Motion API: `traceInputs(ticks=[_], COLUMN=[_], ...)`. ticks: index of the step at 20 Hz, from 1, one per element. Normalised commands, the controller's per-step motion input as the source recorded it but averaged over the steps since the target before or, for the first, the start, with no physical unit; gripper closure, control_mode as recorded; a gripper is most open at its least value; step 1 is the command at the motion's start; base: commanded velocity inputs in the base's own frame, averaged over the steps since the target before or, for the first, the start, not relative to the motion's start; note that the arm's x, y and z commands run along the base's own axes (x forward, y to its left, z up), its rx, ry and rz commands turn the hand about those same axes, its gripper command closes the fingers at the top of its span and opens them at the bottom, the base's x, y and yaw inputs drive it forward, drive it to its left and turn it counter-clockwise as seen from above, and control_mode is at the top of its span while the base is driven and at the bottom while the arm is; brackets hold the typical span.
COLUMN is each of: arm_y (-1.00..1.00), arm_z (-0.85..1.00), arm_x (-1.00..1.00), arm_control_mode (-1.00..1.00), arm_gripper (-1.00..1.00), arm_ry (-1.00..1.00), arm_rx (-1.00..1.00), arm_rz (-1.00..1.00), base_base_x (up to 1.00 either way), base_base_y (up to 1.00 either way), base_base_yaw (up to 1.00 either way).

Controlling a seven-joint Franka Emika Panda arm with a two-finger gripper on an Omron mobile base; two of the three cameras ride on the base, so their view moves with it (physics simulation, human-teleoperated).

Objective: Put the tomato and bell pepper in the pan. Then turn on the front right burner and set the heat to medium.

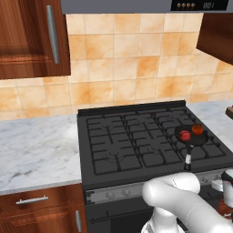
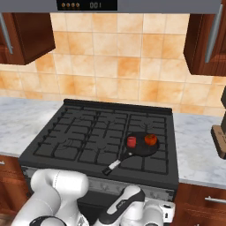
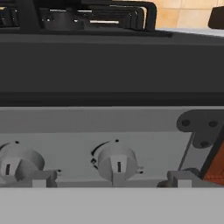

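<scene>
Pan (image 2: 142, 145): sat on the front right burner (image 2: 145, 155) of the cooktop, handle (image 2: 115, 165) angled from the pan toward the cooktop's front edge.
Tomato (image 2: 151, 139): lay inside the pan, on the side nearer the cooktop's right edge.
Bell pepper (image 2: 131, 141): lay inside the pan too, just beside the tomato, on the side nearer the cooktop's middle.
Loading step: judged done, with both vegetables in the pan.
Step in hand: judged to be the burner step; hand brought low before the stove's control panel (image 3: 87, 127), below the cooktop's front edge.
Tool (image 3: 111, 180): spread wide, holding nothing; finger tips (image 3: 43, 178) rose at the bottom of the hand view, one each side of a knob.
Knob between the tips (image 3: 117, 161): grey, round, its dark mark pointing straight down; not yet pinched.
Neighbouring knob (image 3: 17, 162): same kind, further along the panel toward the cooktop's left side, well outside the tips.
Which burner the centred knob serves: could not be told from the panel; no labels readable.
Flame at the front right burner: none seen.
Next move, as judged: ease forward until the tips flank the centred knob, press them together on it, then rotate only part of the way for medium heat.
Risk, as judged: overturning past medium, or slipping off the smooth knob face.
</scene>
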Motion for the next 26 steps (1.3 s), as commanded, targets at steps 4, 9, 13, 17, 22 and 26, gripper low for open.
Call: traceInputs(ticks=[4, 9, 13, 17, 22, 26], arm_y=[-0.09, -0.1, 0.0, 0.14, 0.02, 0.0], arm_z=[-0.22, -0.09, 0.0, -0.02, 0.0, -0.1], arm_x=[0.0, 0.02, 0.08, 0.11, 0.08, 0.08], arm_control_mode=[-1.0, -1.0, -1.0, -1.0, -1.0, -1.0], arm_gripper=[-1.0, -1.0, -1.0, -1.0, -1.0, -1.0], arm_ry=[0.0, 0.0, 0.0, -0.04, -0.06, -0.07], arm_rx=[0.03, 0.01, 0.0, 0.0, 0.0, 0.0], arm_rz=[0.01, 0.01, 0.03, 0.03, 0.02, 0.03], base_base_x=[0.0, 0.0, 0.0, 0.0, 0.0, 0.0], base_base_y=[0.0, 0.0, 0.0, 0.0, 0.0, 0.0], base_base_yaw=[0.0, 0.0, 0.0, 0.0, 0.0, 0.0])
